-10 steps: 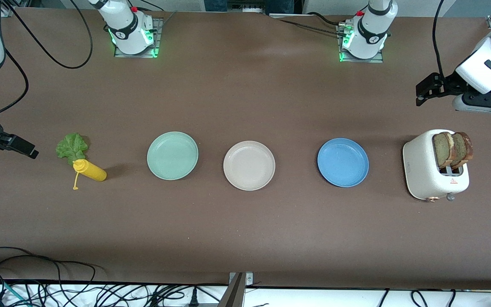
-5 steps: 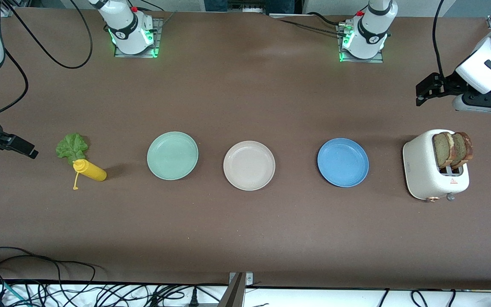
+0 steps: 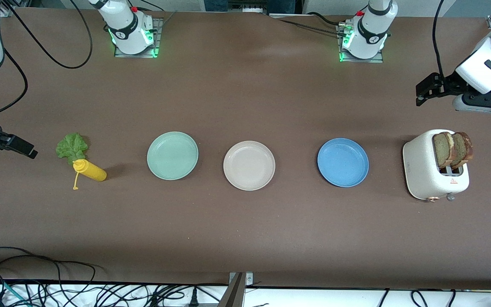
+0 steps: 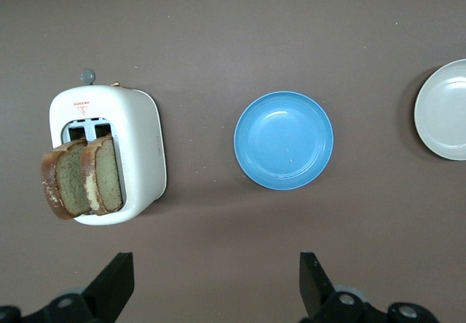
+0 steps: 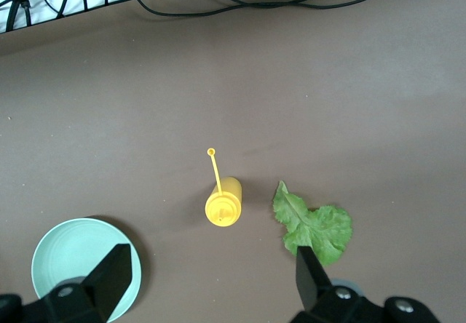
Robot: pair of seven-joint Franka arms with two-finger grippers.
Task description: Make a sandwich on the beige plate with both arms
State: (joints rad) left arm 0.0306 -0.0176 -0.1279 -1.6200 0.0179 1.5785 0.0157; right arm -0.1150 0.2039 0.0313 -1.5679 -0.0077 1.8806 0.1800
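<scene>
The beige plate (image 3: 249,165) lies bare in the middle of the table, and its edge shows in the left wrist view (image 4: 444,108). Two brown bread slices (image 3: 452,149) stand in a white toaster (image 3: 424,172) at the left arm's end; the left wrist view shows the slices (image 4: 80,177) too. A green lettuce leaf (image 3: 71,146) lies flat at the right arm's end, and the same lettuce (image 5: 314,228) shows in the right wrist view. My left gripper (image 3: 423,90) (image 4: 216,265) hangs open over bare table beside the toaster. My right gripper (image 3: 30,150) (image 5: 211,261) hangs open and holds nothing, over the table beside the lettuce.
A yellow squeeze bottle (image 3: 90,170) (image 5: 223,203) stands upright beside the lettuce. A mint green plate (image 3: 172,155) (image 5: 73,265) and a blue plate (image 3: 342,162) (image 4: 283,140) flank the beige one. Cables (image 3: 36,273) run along the table's near edge.
</scene>
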